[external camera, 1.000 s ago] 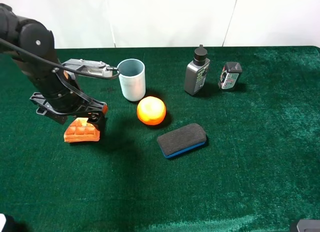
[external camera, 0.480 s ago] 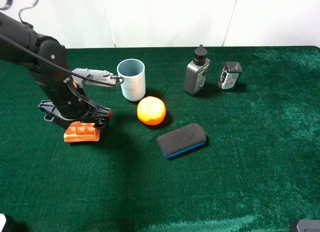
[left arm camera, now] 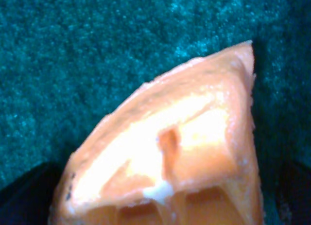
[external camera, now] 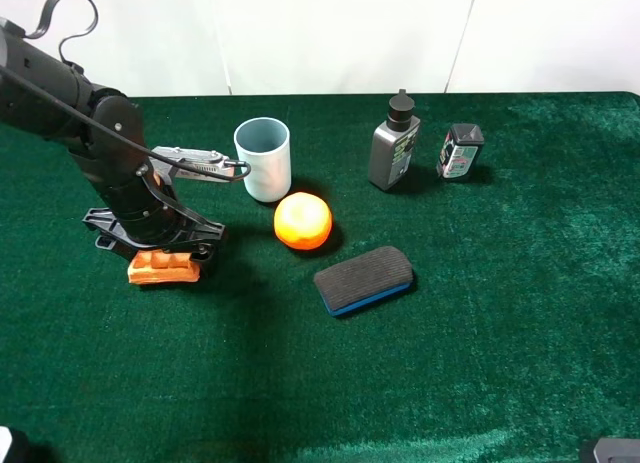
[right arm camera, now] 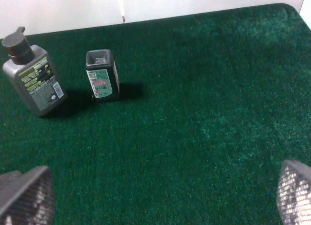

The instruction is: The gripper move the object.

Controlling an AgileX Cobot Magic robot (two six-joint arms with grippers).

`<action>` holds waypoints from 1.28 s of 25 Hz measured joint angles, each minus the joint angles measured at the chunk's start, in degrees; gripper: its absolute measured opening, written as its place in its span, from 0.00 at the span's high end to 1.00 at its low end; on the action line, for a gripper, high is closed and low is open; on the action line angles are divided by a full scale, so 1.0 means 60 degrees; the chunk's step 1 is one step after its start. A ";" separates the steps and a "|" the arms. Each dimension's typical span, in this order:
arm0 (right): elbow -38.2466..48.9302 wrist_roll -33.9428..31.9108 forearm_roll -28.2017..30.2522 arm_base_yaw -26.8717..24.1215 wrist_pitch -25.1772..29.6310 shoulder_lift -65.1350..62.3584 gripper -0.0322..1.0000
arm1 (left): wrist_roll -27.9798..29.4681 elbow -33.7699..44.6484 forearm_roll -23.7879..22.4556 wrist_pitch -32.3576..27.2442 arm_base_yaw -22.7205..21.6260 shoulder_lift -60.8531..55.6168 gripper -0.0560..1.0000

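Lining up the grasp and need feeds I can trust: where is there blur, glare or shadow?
Left wrist: the waffle slice fills the frame, soft, its middle washed out by glare; the left end effector's fingers are dark blurs at the corners. Exterior high: sharp and evenly lit, though the arm shadows the slice. Right wrist: the pump bottle is sharp, the right end effector's fingers blurred.
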State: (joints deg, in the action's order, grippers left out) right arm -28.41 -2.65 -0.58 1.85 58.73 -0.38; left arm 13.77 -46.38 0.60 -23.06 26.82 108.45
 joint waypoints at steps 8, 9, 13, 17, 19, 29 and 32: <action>0.0000 0.0000 0.0000 0.0000 0.0000 0.0000 0.30 | 0.0000 0.0000 0.0017 0.0000 0.0000 0.0000 0.26; 0.0000 0.0000 0.0000 0.0000 0.0000 0.0000 0.30 | 0.0000 0.0000 0.0028 0.0000 0.0000 0.0000 0.26; 0.0000 0.0000 0.0000 0.0000 0.0000 0.0000 0.30 | 0.0000 0.0000 0.0028 0.0000 0.0000 0.0000 0.26; 0.0000 0.0000 0.0000 0.0000 0.0000 0.0000 0.30 | 0.0000 0.0000 0.0036 0.0000 0.0000 0.0007 0.26; 0.0000 0.0000 0.0000 0.0000 0.0000 0.0000 0.30 | 0.0000 0.0000 0.0036 0.0000 0.0000 0.0007 0.26; 0.0000 0.0000 0.0000 0.0000 -0.0008 0.0000 0.30 | 0.0030 -0.0097 0.0108 -0.0146 0.0000 0.0007 0.26; 0.0000 0.0000 0.0000 0.0000 -0.0008 0.0000 0.30 | 0.0030 -0.0356 0.0171 -0.0710 0.0000 -0.0047 0.26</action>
State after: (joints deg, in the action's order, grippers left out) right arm -28.41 -2.65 -0.58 1.85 58.68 -0.38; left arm 13.95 -48.52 1.63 -27.33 26.82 108.17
